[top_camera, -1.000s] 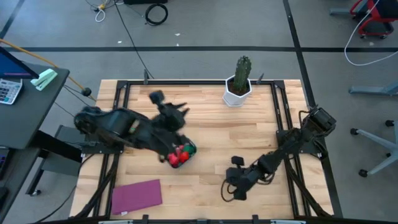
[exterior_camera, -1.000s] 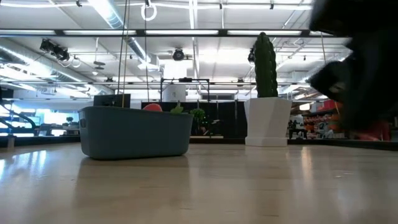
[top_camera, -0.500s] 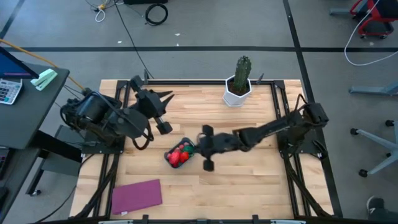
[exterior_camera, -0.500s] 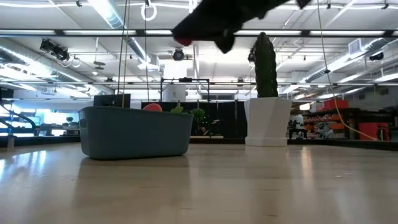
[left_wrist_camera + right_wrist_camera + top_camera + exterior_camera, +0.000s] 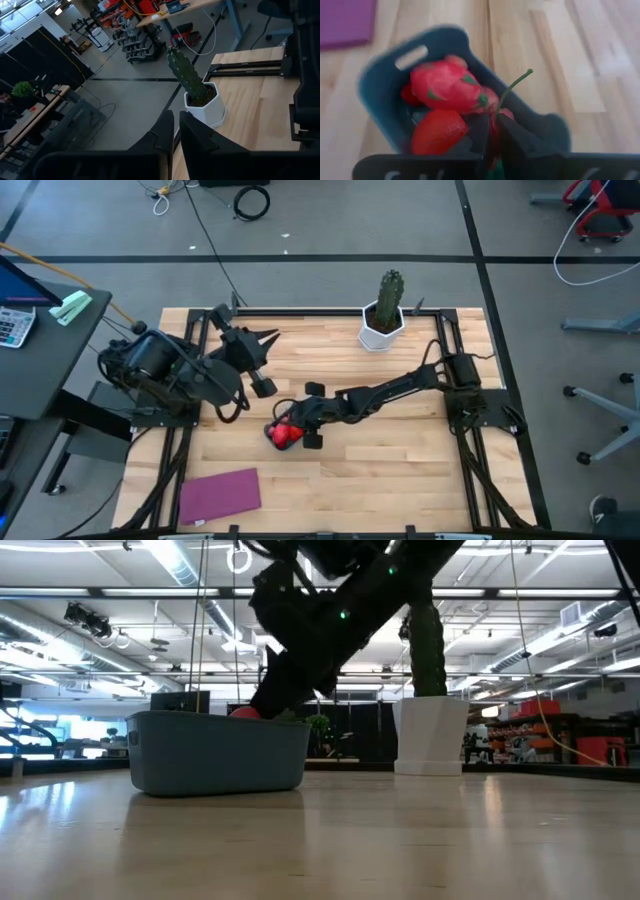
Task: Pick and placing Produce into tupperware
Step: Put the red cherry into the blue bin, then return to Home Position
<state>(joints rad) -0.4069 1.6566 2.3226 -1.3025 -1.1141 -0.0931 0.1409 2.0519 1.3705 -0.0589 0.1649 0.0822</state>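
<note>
The teal tupperware (image 5: 272, 426) sits left of the table's middle, and it also shows in the low view (image 5: 215, 755). Red strawberry-like produce (image 5: 442, 87) fills it. My right gripper (image 5: 493, 122) reaches from the table's right and hangs just over the container's opening (image 5: 290, 423), shut on a small red piece with a thin green stem. My left gripper (image 5: 268, 335) is raised over the far left part of the table, shut and holding nothing (image 5: 176, 131). It points toward the cactus. My right gripper pinches the small red piece (image 5: 493, 145) between its two fingers (image 5: 517, 134). The piece's thin green stem (image 5: 512, 92) sticks out past the fingertips. The fingers slant down from the table's right side, over the produce in the container. Whether the piece touches that produce, I cannot tell.
A tall green cactus in a white pot (image 5: 383, 315) stands near the far edge, right of the middle (image 5: 430, 690). A flat purple mat (image 5: 220, 492) lies at the near left. Bare wood shows on the near and right parts of the table.
My right gripper has swung from the near right of the table to the left, carrying the red piece, and is now over the tupperware. My left gripper has pulled away from the tupperware toward the far left and has stayed there since.
</note>
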